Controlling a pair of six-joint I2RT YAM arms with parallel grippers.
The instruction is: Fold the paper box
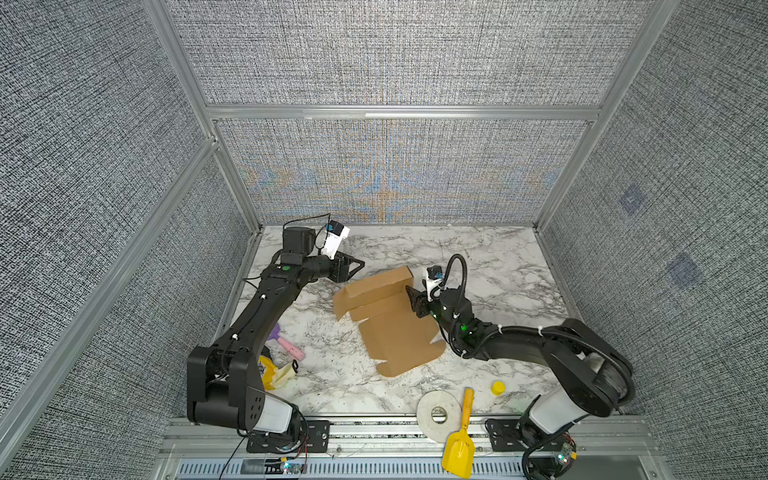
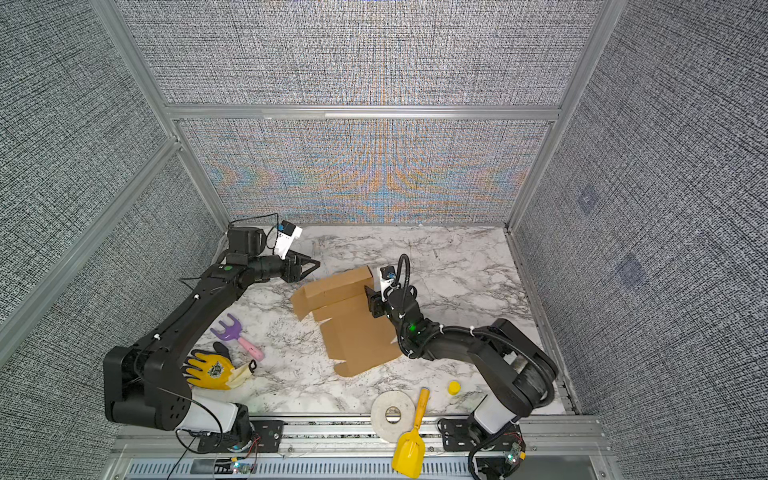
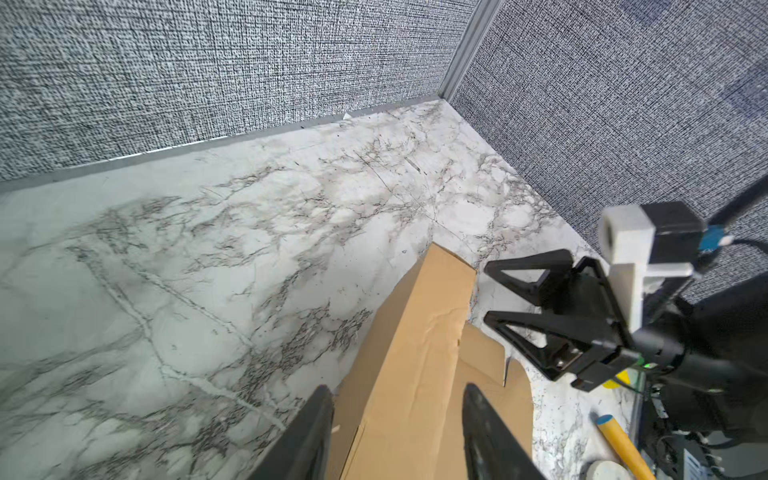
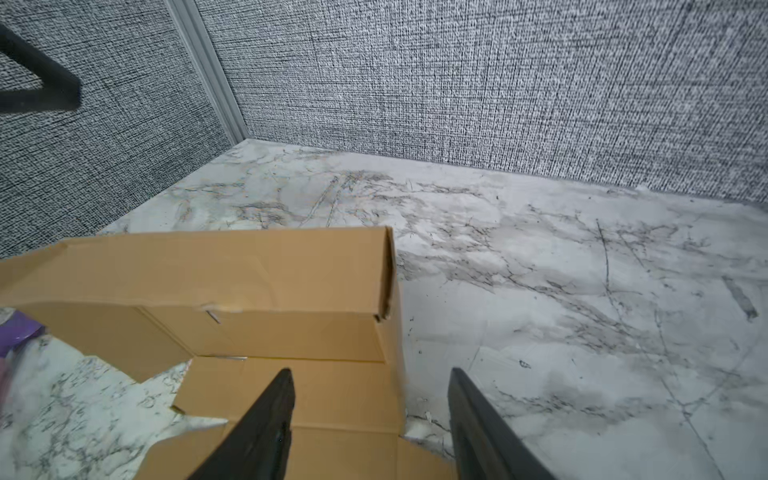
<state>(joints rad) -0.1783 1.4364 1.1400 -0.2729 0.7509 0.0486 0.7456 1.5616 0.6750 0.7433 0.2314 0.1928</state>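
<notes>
The paper box [image 1: 390,328] [image 2: 349,332] is a brown cardboard sheet lying mostly flat mid-table, with its far strip [image 4: 249,270] folded up and over. A side flap hangs at the strip's left end. My left gripper [image 1: 358,268] [image 2: 313,266] [image 3: 395,388] hovers open just off the strip's far-left end, and nothing is between its fingers. My right gripper [image 1: 411,299] [image 2: 368,297] [image 4: 370,372] is open at the strip's right end. One finger is over the cardboard panel [image 3: 419,332] and the other over the marble. It also shows in the left wrist view as the right gripper [image 3: 488,293].
A white tape roll [image 1: 438,415], a yellow shovel [image 1: 459,440] and a yellow cap [image 1: 497,387] lie at the front right. A purple-and-pink rake [image 2: 237,332] and a yellow glove [image 2: 212,368] lie front left. Grey walls close in three sides.
</notes>
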